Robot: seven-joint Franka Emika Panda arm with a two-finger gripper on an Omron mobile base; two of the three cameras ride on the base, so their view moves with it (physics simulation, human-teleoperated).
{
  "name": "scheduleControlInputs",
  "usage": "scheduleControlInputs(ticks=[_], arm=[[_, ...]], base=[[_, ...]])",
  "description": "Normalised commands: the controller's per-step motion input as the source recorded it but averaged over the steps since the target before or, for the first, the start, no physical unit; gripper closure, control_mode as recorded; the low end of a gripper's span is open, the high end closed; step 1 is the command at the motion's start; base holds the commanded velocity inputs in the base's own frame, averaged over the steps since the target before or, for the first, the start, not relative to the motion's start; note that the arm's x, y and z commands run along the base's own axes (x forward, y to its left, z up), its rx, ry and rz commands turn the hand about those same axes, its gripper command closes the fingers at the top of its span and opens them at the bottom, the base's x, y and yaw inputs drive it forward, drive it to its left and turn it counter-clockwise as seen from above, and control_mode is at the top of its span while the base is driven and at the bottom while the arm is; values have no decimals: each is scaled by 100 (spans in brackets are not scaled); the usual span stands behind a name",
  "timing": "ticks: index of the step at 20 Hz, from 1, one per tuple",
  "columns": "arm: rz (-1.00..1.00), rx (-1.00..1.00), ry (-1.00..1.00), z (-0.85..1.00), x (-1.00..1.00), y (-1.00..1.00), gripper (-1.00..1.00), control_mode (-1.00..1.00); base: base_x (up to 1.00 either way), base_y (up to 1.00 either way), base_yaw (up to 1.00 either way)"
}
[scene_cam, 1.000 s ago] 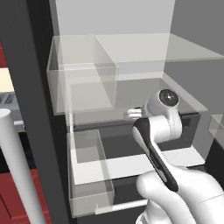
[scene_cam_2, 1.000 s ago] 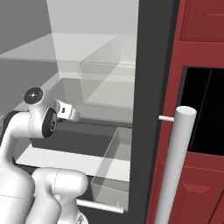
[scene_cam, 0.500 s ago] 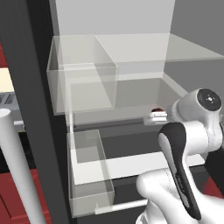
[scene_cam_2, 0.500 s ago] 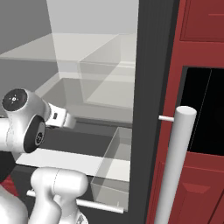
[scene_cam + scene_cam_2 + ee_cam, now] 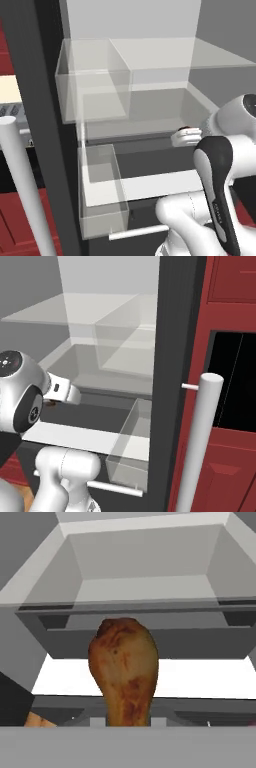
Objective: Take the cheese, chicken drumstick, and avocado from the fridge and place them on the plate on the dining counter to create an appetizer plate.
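The brown-orange chicken drumstick [image 5: 125,667] stands up between my gripper's jaws in the hand view, meaty end up. My gripper [image 5: 184,135] is shut on it and hovers in front of the open fridge [image 5: 45,100], level with the lower glass shelf. From the right side the gripper [image 5: 65,393] sits at the left, before the fridge's [image 5: 170,356] pale interior. The fingertips show on either side of the drumstick's lower end. The cheese, the avocado, the plate and the dining counter are out of view.
Clear glass shelves [image 5: 150,55] and a clear bin [image 5: 100,200] fill the fridge. A long white bar handle [image 5: 200,441] stands on the right, with red cabinets [image 5: 230,306] behind it. Another handle [image 5: 25,190] rises at the left.
The arm has swung to the right and drawn back from the shelf, carrying the drumstick with it. The grip has stayed the same.
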Motion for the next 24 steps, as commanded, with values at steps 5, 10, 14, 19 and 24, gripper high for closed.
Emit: scheduleControlInputs(ticks=[5,10,14,19,24], arm=[[0,0,0,0,0,0,100,100],[0,0,0,0,0,0,100,100],[0,0,0,0,0,0,100,100],[0,0,0,0,0,0,100,100],[0,0,0,0,0,0,100,100]], base=[[-74,0,15],[-75,0,20],[-70,0,25],[-48,-8,45],[-39,0,52]])
